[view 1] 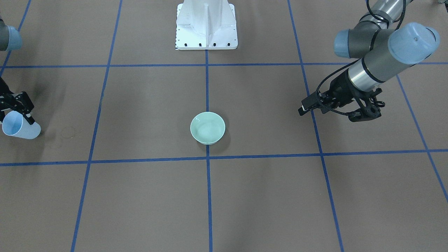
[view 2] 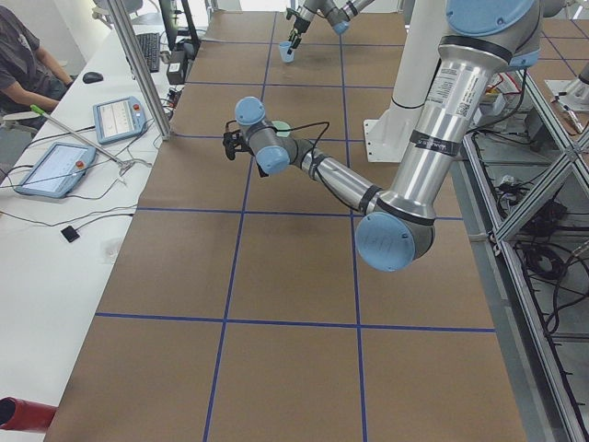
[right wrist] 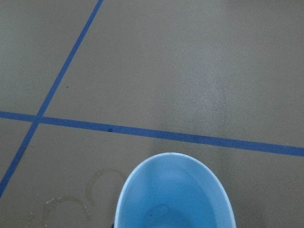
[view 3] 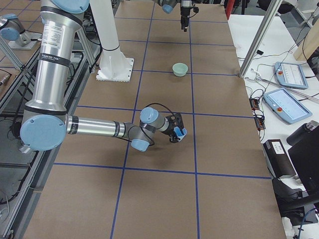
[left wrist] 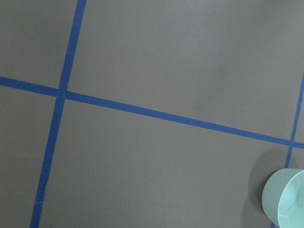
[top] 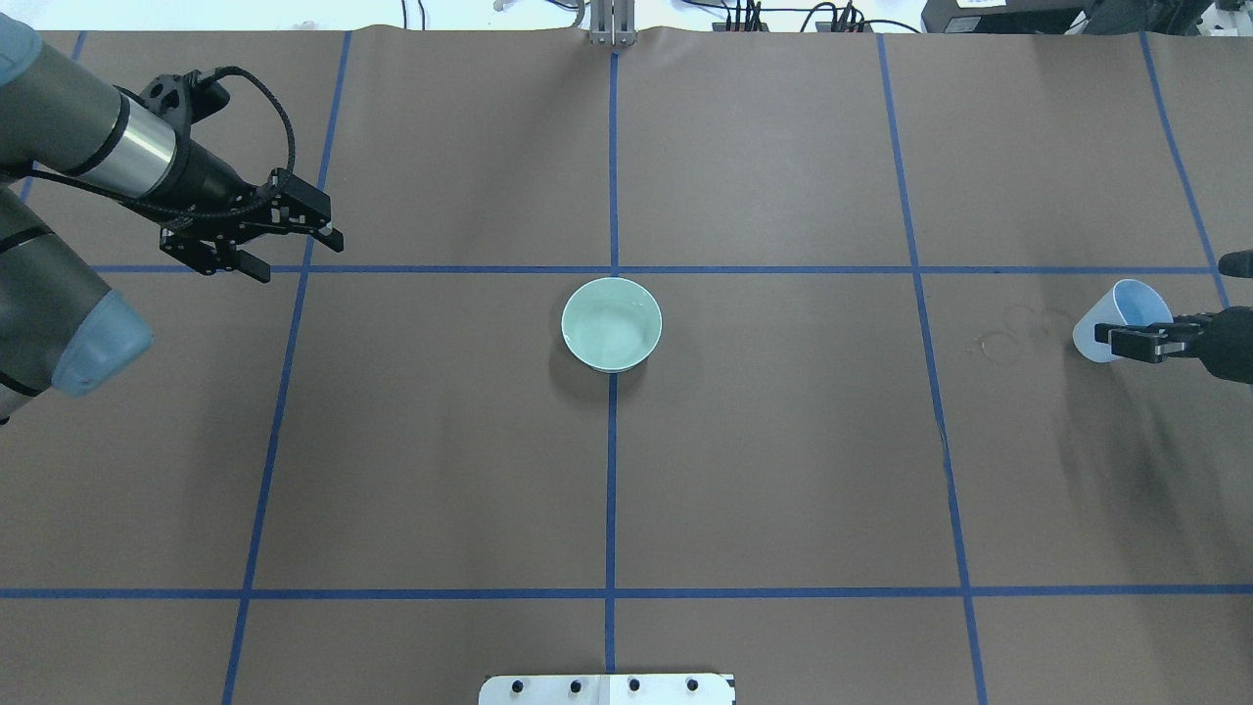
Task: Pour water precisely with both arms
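My right gripper (top: 1126, 341) is shut on the pale-blue cup (top: 1126, 308) at the table's far right and holds it tilted just above the table. The cup also shows in the front view (view 1: 19, 126) and the right wrist view (right wrist: 173, 192). A faint ripple of water (right wrist: 160, 211) lies low inside it. The pale-green bowl (top: 612, 324) stands at the table's centre on a blue line, far from both grippers; it also shows in the front view (view 1: 207, 128). My left gripper (top: 299, 255) is open and empty, hovering at the far left. The bowl's edge shows in the left wrist view (left wrist: 285, 199).
Dried ring stains (top: 1008, 333) mark the brown paper just left of the cup. The white bolted pedestal (view 1: 206, 26) stands at the robot's side of the table. Blue tape lines grid the table. Operators' tablets (view 3: 289, 74) lie on a side bench.
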Robot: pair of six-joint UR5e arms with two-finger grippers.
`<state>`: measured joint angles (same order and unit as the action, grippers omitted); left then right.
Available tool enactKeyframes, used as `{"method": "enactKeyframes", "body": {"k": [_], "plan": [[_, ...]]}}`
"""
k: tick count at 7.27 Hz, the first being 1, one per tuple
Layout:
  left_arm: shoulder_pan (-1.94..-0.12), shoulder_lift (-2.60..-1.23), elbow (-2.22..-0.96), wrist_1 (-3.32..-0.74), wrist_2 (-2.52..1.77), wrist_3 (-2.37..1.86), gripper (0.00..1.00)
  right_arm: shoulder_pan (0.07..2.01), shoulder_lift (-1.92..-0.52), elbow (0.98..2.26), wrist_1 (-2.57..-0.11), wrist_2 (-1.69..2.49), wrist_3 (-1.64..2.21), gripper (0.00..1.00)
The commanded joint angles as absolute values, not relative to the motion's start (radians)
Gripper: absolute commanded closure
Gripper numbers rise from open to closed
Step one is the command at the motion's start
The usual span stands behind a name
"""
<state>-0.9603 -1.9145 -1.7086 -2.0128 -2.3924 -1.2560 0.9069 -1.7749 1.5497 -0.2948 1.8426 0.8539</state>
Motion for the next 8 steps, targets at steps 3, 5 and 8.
{"method": "enactKeyframes", "body": {"k": [3, 5, 8], "plan": [[-0.96, -1.914, -1.712, -2.013, -2.393, -1.256, 0.01, 0.873, -1.778, 1.548, -0.302, 1.85, 0.831, 0.84], [-0.96, -1.914, -1.712, -2.013, -2.393, -1.256, 0.01, 0.87, -1.776, 1.568, -0.354, 1.851, 0.827, 0.0], [-0.959, -1.914, -1.712, -2.013, -2.393, -1.256, 0.01, 1.01, -1.773, 1.631, -0.392, 2.027, 0.815, 0.0]]}}
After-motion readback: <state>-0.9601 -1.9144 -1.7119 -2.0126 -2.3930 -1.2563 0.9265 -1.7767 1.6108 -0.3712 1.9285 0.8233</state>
